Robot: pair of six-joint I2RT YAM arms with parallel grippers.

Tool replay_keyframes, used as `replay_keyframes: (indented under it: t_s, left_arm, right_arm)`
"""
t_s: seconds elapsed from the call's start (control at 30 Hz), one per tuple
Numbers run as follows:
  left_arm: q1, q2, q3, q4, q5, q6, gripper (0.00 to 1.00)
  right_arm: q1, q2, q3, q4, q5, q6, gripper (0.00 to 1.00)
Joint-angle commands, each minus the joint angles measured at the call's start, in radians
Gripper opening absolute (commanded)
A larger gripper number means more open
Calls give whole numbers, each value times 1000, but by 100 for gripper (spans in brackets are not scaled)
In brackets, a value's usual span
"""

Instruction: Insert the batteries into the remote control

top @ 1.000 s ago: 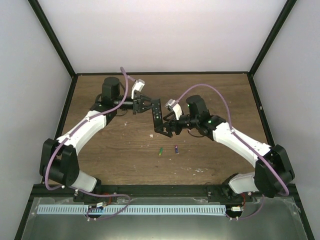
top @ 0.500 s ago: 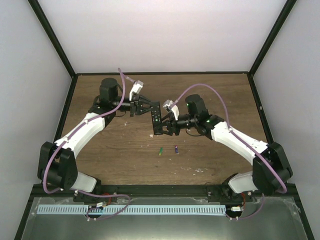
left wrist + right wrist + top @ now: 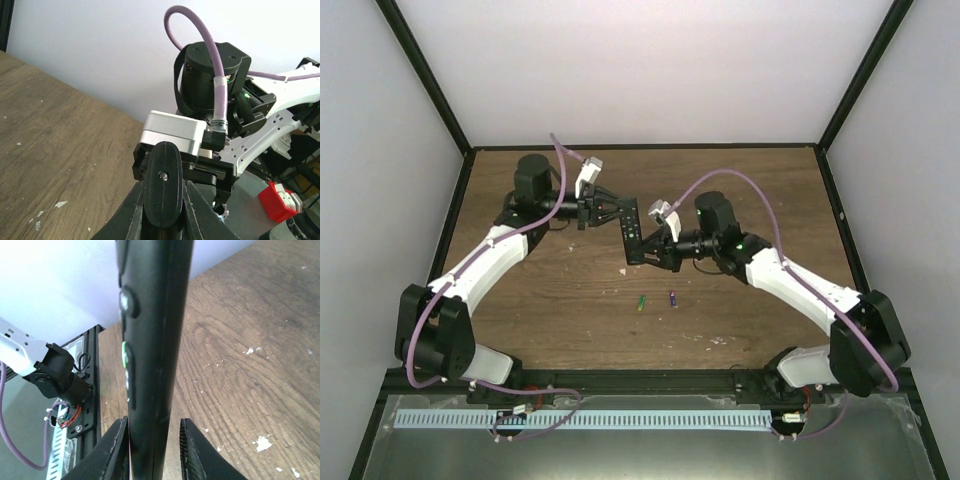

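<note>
Remote control (image 3: 633, 238) above the bench (image 3: 540, 300): left hand (image 3: 164, 200) clamps its end; right hand (image 3: 152, 432) flanks it, slightly open. We would close the right squarely before releasing the left.

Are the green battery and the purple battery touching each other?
Apart. The top view shows the green battery and the purple battery lying side by side on the table, with a strip of bare wood plainly between them.
</note>
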Motion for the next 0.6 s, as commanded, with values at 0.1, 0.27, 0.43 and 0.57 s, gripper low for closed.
replay_keyframes:
  t_s: [0.1,0.27,0.43,0.57]
  left_arm:
    - [15,-33,-8,66,20,-22,0]
    - [15,-26,-19,140,28,-74,0]
    - [15,-24,-39,237,49,-138,0]
    - [15,-31,-61,282,57,-165,0]
  right_arm:
    - [-2,-61,-28,57,49,16,18]
    - [-2,-48,-14,71,22,25,20]
    - [-2,-21,-5,103,-15,46,26]
    - [-1,-21,-2,113,-20,44,24]
